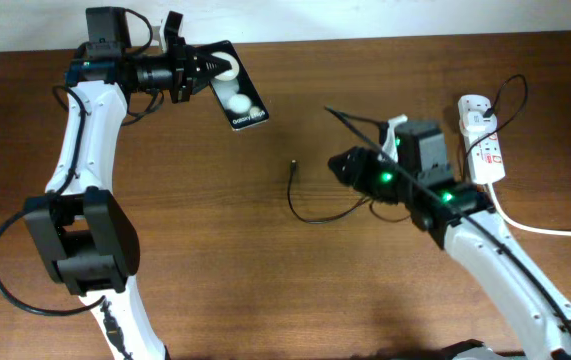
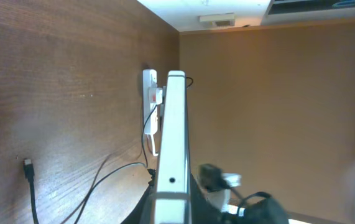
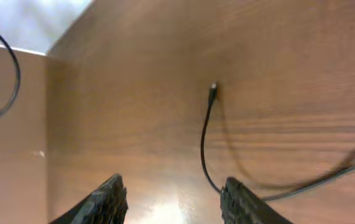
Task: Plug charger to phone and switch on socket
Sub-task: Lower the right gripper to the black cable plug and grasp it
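Note:
My left gripper (image 1: 197, 72) is shut on one end of the black phone (image 1: 242, 103), which has two white round patches, and holds it above the back of the table, a little left of the middle. In the left wrist view the phone (image 2: 175, 124) shows edge-on between the jaws (image 2: 172, 208). The charger's black tip (image 1: 293, 165) lies on the table mid-way, and its thin cable curves back toward the right arm. My right gripper (image 1: 343, 166) is open and empty, a little right of the tip; the tip (image 3: 213, 89) lies ahead of the jaws (image 3: 176, 200). The white socket (image 1: 482, 140) lies at the far right.
A thick white cord (image 1: 545, 228) runs from the socket toward the right edge. The socket (image 2: 152, 93) and the charger tip (image 2: 27, 164) also show in the left wrist view. The table is brown wood.

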`<state>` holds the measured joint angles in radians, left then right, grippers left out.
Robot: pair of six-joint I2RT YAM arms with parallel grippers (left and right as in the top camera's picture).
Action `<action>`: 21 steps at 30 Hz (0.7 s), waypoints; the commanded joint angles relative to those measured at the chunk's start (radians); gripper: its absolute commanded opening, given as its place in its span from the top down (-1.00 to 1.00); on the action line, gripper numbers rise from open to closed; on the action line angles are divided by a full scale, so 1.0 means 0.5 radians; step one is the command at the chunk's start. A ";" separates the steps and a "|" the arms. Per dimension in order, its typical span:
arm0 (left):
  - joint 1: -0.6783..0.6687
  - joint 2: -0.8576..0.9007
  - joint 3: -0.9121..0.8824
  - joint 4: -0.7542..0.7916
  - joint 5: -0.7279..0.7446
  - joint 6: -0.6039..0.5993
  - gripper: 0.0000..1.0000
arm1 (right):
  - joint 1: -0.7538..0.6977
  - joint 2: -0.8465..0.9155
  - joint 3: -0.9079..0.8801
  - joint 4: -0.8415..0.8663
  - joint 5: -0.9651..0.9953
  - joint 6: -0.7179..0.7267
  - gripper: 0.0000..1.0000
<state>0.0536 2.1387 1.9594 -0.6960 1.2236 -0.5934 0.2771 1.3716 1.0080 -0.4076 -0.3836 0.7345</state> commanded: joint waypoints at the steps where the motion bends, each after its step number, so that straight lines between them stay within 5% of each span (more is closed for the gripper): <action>1: 0.029 -0.066 0.002 0.005 0.089 0.040 1.00 | -0.007 0.145 0.310 -0.195 0.111 -0.223 -0.01; 11: 0.207 -0.066 0.002 -0.005 0.092 0.047 1.00 | 0.073 0.937 0.912 -0.430 -0.159 -0.256 0.12; 21: 0.213 -0.066 0.002 -0.004 0.090 0.047 1.00 | 0.216 1.327 0.936 -0.262 -0.118 -0.188 0.19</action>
<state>0.1593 2.1387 1.9594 -0.6998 1.2247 -0.5861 0.3706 1.9991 1.4513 -0.5594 -0.4400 0.6323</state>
